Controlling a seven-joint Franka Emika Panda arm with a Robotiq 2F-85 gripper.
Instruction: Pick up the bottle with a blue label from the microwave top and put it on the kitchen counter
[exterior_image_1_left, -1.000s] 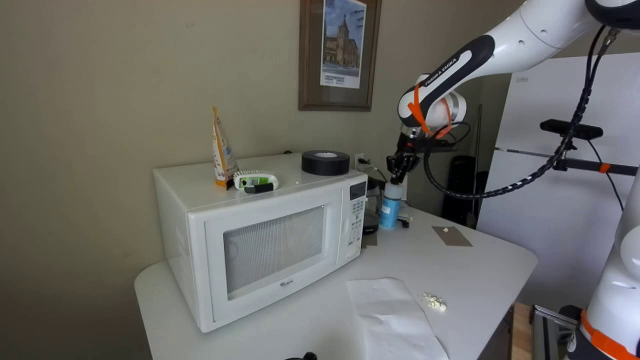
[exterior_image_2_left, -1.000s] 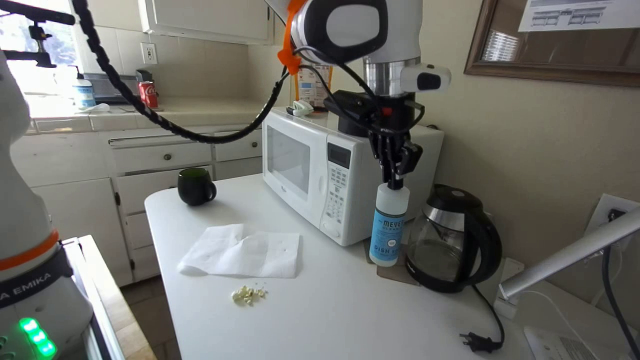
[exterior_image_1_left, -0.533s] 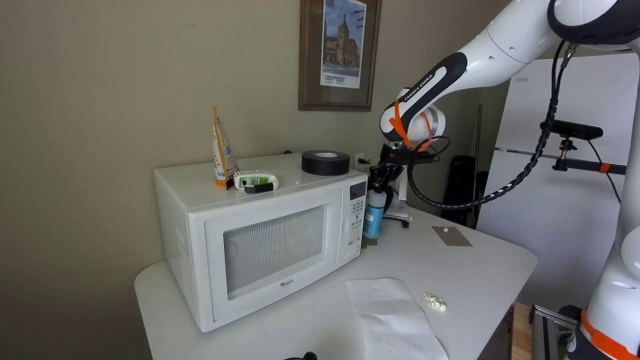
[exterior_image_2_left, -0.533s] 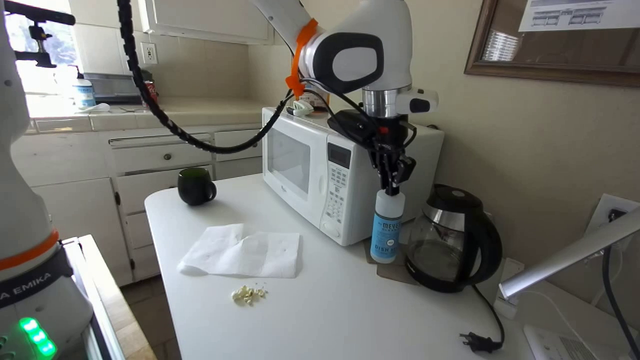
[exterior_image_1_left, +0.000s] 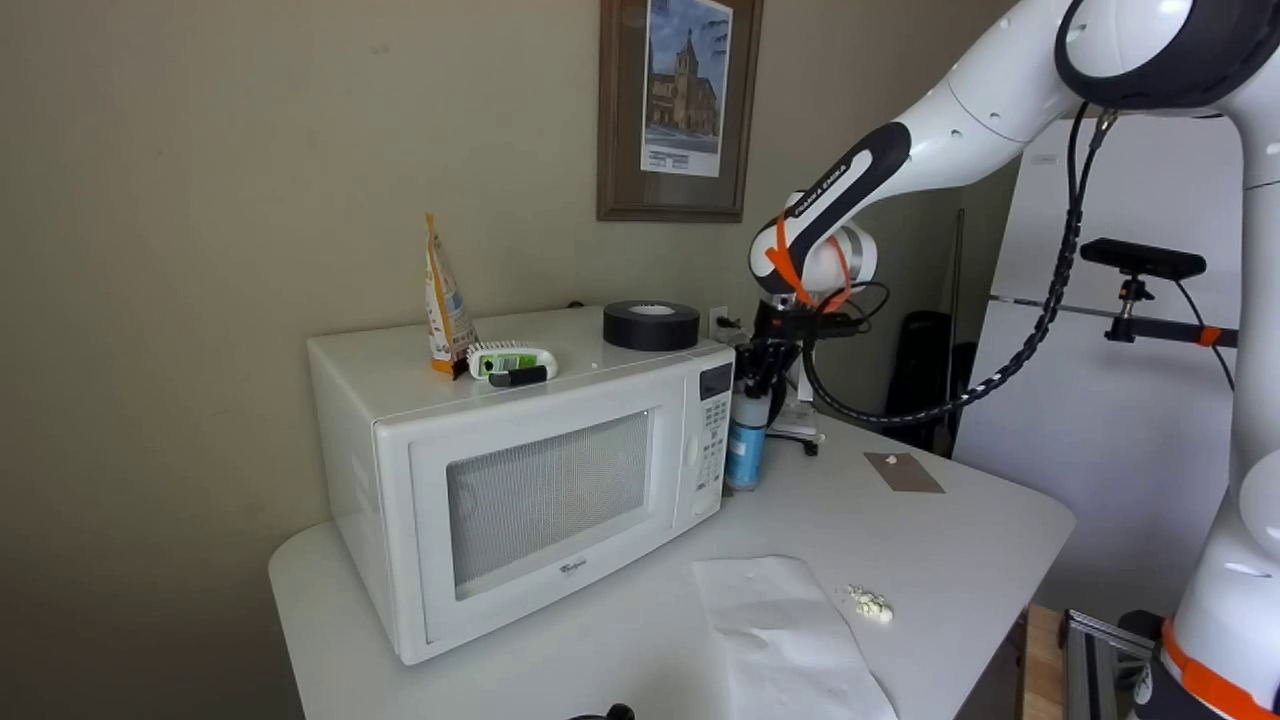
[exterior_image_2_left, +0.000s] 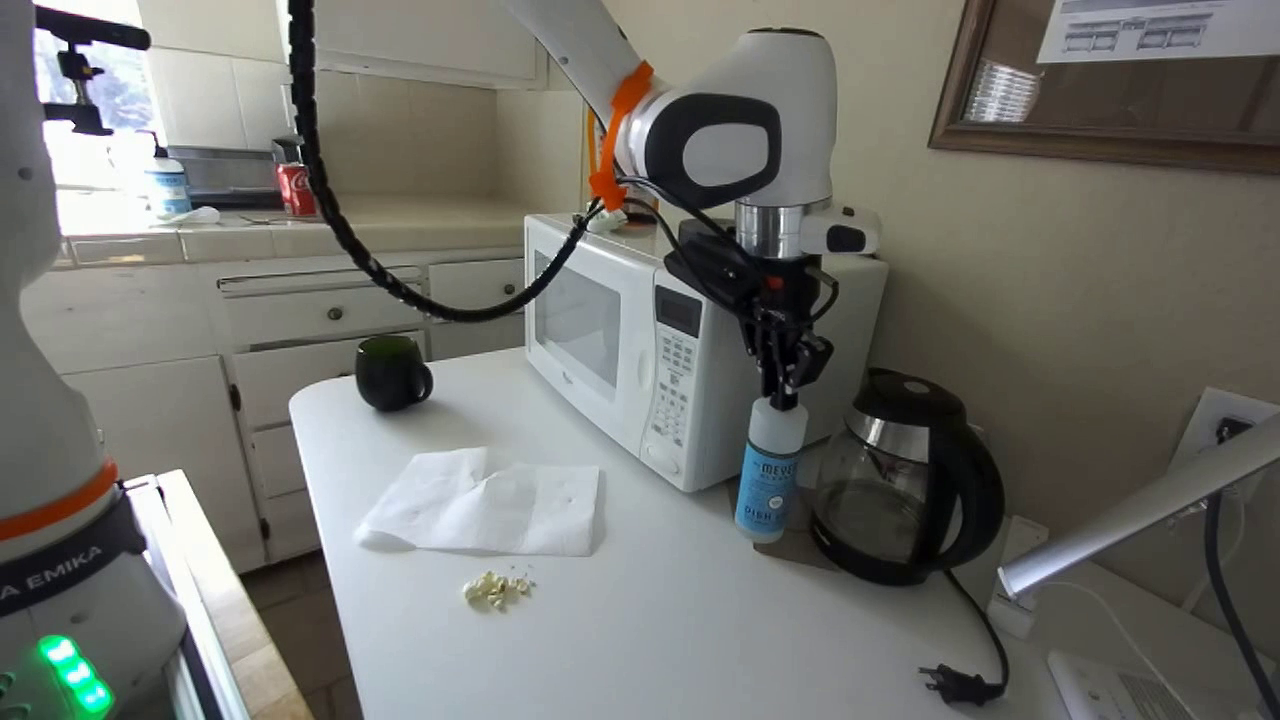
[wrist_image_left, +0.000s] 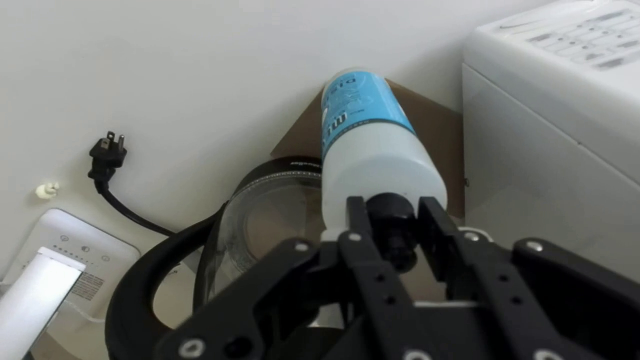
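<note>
The bottle (exterior_image_2_left: 768, 492) has a clear body, a bright blue label and a dark cap. It stands nearly upright, leaning slightly, beside the control-panel end of the white microwave (exterior_image_2_left: 735, 380). It also shows in an exterior view (exterior_image_1_left: 745, 450) and the wrist view (wrist_image_left: 367, 102). My gripper (exterior_image_2_left: 782, 398) is above it, with its fingers closed around the dark cap (wrist_image_left: 391, 206). The bottle's base is at or just above the pale kitchen counter (exterior_image_2_left: 640, 640); I cannot tell whether it touches. The cap is mostly hidden by the fingers in both exterior views.
A glass kettle (exterior_image_2_left: 880, 490) stands close beside the bottle, with a black plug (exterior_image_2_left: 960, 685) in front. Brown card (wrist_image_left: 430, 120) lies under the bottle area. A paper towel (exterior_image_2_left: 500, 505), crumbs (exterior_image_2_left: 495, 590) and a dark mug (exterior_image_2_left: 390, 373) are on the counter. Black tape (exterior_image_1_left: 650, 327) is on the microwave.
My gripper and the bottle in it have moved down and closer to the microwave's control-panel end. The bottle now sits lower, nearer the counter surface.
</note>
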